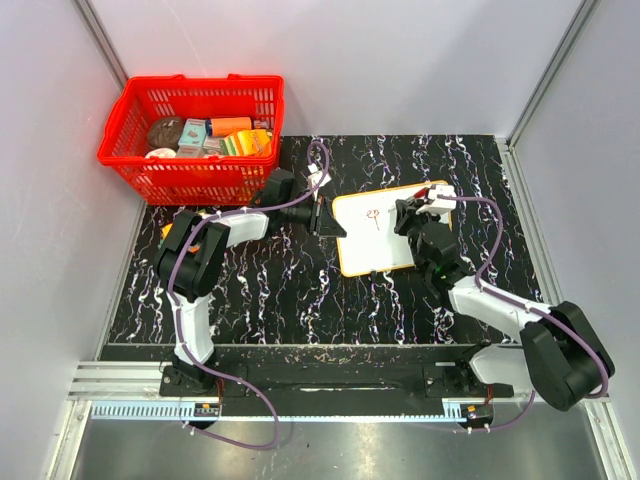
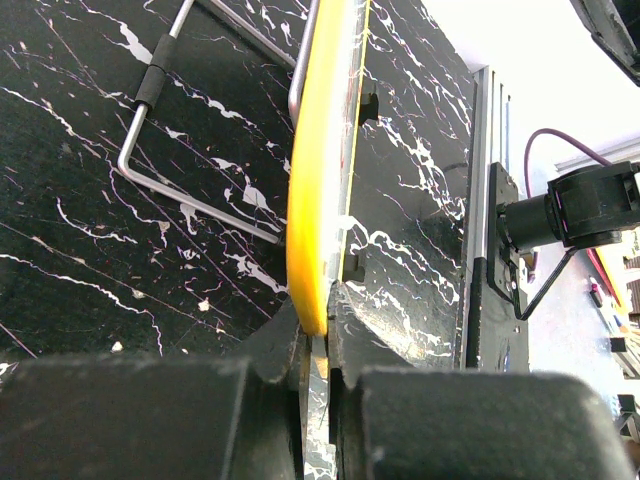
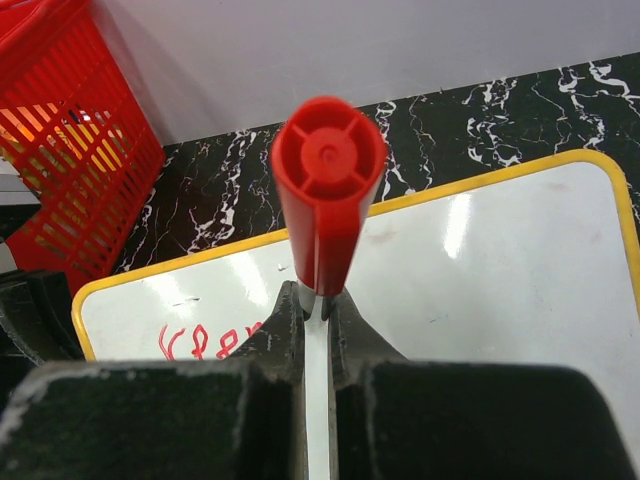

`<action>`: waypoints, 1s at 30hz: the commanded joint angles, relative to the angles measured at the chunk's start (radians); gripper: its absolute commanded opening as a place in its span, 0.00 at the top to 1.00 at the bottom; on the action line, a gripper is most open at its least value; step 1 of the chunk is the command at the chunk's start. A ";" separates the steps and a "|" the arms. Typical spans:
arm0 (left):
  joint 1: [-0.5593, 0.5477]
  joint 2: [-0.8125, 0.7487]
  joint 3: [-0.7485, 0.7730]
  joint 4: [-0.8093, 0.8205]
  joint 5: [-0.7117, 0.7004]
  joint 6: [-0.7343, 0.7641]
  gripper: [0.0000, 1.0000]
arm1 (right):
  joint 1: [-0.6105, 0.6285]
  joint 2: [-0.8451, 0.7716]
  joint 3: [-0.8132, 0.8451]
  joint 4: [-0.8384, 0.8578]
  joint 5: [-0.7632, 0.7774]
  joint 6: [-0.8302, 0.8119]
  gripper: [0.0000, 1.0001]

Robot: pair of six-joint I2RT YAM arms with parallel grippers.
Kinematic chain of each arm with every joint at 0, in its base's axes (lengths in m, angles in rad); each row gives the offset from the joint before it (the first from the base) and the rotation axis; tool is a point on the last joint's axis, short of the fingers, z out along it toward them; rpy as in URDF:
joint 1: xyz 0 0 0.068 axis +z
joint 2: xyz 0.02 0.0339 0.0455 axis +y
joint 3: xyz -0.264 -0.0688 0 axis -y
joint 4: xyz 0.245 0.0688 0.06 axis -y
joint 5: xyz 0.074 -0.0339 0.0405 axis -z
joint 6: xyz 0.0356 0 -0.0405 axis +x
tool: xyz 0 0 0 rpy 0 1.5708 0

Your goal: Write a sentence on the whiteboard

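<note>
Top external view shows a flat white board with a thin yellow rim and round corners [image 1: 378, 252] propped up at a slant on the black desk with white streaks [image 1: 280, 290]. The board is to the right of the red plastic basket [image 1: 195, 140], and closer to the arm bases than the basket is. The basket has small, bright things inside it.

The left hand [image 1: 324, 217] is at the board's edge on the basket side. In the left wrist view, the left hand [image 2: 316, 345] is pinched tight on the yellow rim [image 2: 318, 180]. A bent grey metal wire [image 2: 150, 150] shows beside the rim there.

The right hand [image 1: 410, 215] is over the side of the board that is away from the basket. In the right wrist view, the right hand [image 3: 315, 300] is shut tight on a fat red marker [image 3: 325, 200]. The marker's round back end points at the camera, and its tip is hidden.

A little red writing [image 3: 210, 342] is on the board, near the end closest to the basket. It is too small to read.
</note>
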 commanded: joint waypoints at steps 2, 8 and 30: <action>-0.027 0.057 -0.017 -0.099 -0.092 0.153 1.00 | -0.005 0.035 0.056 0.037 -0.021 -0.005 1.00; -0.027 0.057 -0.017 -0.099 -0.092 0.155 1.00 | -0.005 0.059 0.056 0.051 -0.012 -0.001 1.00; -0.029 0.059 -0.014 -0.104 -0.095 0.155 1.00 | -0.008 0.027 0.039 0.042 0.108 -0.050 1.00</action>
